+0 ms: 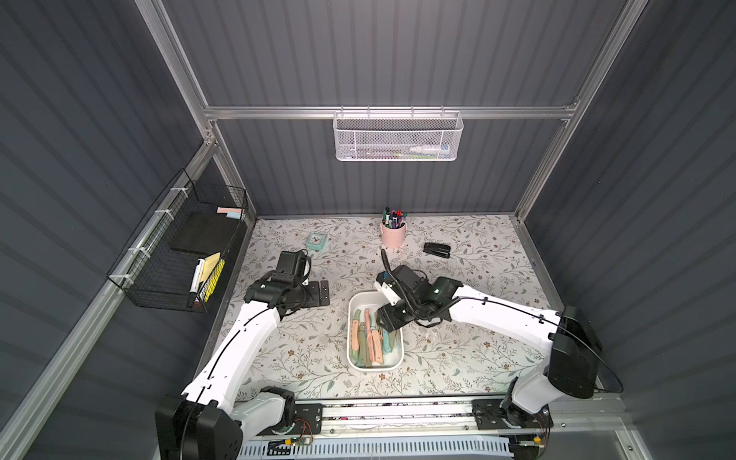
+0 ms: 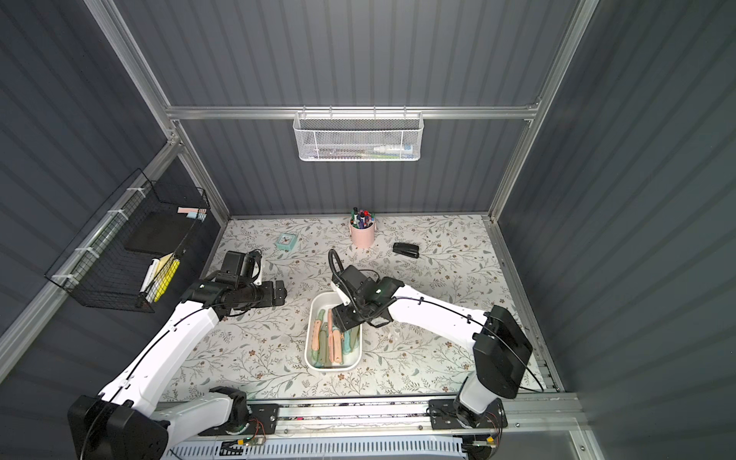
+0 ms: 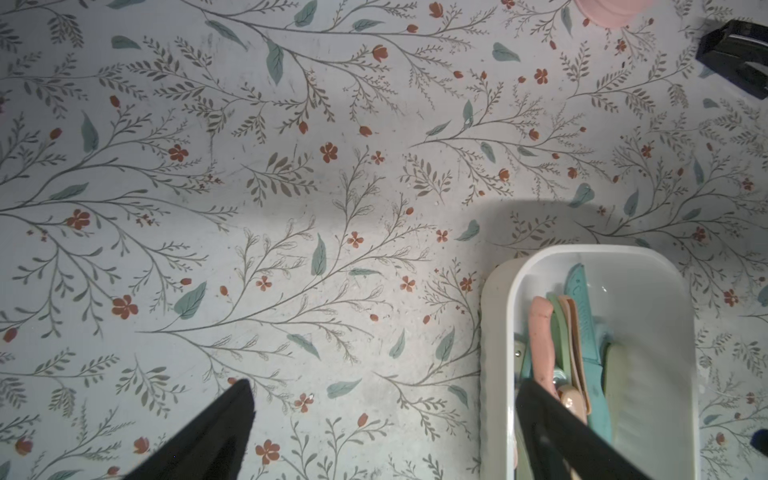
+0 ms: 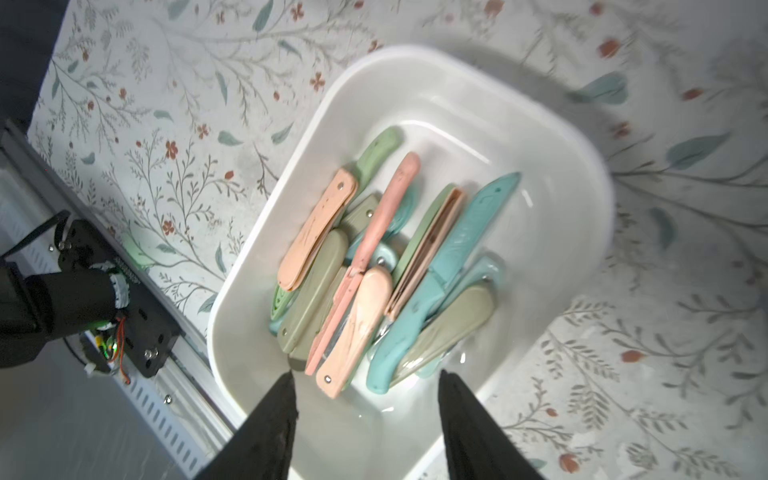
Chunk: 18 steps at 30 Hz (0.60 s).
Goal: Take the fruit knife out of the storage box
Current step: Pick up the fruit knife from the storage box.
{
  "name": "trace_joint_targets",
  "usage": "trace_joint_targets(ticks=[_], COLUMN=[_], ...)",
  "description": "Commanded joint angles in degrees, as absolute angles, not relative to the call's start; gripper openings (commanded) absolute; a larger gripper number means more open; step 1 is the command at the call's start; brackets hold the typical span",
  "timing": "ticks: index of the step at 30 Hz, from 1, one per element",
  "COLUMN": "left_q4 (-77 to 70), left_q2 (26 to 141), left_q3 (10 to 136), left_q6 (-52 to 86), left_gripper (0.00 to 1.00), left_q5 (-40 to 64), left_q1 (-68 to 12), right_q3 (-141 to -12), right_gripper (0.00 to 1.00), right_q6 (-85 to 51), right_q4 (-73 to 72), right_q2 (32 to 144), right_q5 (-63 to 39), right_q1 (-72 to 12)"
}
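The storage box (image 1: 350, 318) (image 2: 310, 338) is a shallow white tub lying on the floral table mat, near the front. Several pastel folding fruit knives (image 1: 372, 340) (image 2: 334, 338) lie piled inside, pink, green and teal. My right gripper (image 1: 388, 318) (image 2: 344, 318) hangs over the box's far end. In the right wrist view its jaws (image 4: 365, 376) stand apart over the near handle ends of a pink knife (image 4: 357, 320), with nothing gripped. My left gripper (image 1: 320, 292) (image 3: 384, 383) is wide open over the mat, left of the box rim (image 3: 498, 316).
A pink pen cup (image 1: 393, 235), a black stapler (image 1: 437, 250) and a small teal clock (image 1: 316, 241) stand toward the back. A white mesh basket (image 1: 397, 137) hangs on the back wall. A black wire basket (image 1: 179, 255) hangs on the left wall.
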<state>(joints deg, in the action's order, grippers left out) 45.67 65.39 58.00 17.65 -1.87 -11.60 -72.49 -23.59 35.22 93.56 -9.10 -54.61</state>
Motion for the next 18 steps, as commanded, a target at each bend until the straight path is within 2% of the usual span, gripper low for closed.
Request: trace_joint_targets(ticks=[1, 5, 18], left_q4=[47.77, 47.59, 46.89], left_q2=[62.46, 61.74, 61.10], left_q3=[57.42, 57.37, 56.95], left_q6=[18.81, 19.06, 19.33], left_gripper=[1.00, 0.99, 0.99], left_q5=[-5.41, -5.55, -4.66], left_q1=[-11.95, -12.13, -12.13], right_q3=[-76.16, -79.15, -81.62], right_gripper=[0.51, 0.43, 0.41], right_q6=[-27.44, -28.69, -30.19], right_q4=[40.59, 43.82, 45.95], right_q2=[96.86, 100.88, 109.11], right_q5=[-13.76, -14.75, -13.40], right_q1=[-55.91, -57.12, -57.30])
